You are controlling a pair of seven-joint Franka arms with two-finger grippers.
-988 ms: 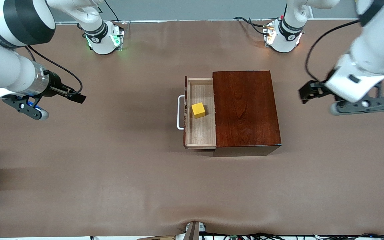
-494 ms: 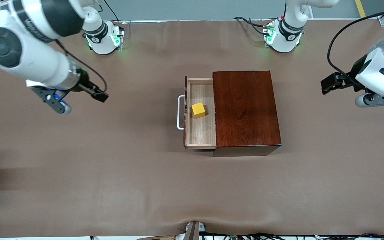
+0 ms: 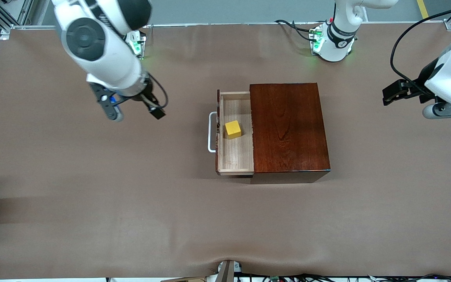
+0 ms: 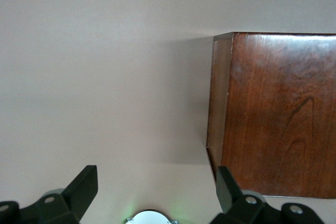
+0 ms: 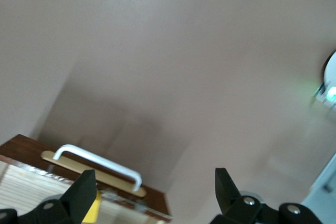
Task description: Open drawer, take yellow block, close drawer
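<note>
The drawer (image 3: 235, 154) stands pulled out of the dark reddish-brown wooden box (image 3: 288, 127), with its white handle (image 3: 211, 132) toward the right arm's end of the table. The yellow block (image 3: 233, 129) lies in the drawer. My right gripper (image 3: 112, 109) hangs open and empty over the bare table, short of the handle. Its wrist view shows the gripper (image 5: 152, 195), the handle (image 5: 100, 163) and a sliver of the block (image 5: 94, 209). My left gripper (image 3: 448, 109) is open and empty near its end of the table. Its wrist view shows the gripper (image 4: 155, 187) and the box (image 4: 273, 114).
The brown table mat (image 3: 131, 188) runs under everything. The two arm bases (image 3: 333, 43) stand along the table's farthest edge from the front camera. Cables lie by the left arm's base and along the edge nearest that camera.
My right arm has swung across the table toward the drawer's handle. My left arm has drawn back toward its end of the table. The drawer and the block have not moved.
</note>
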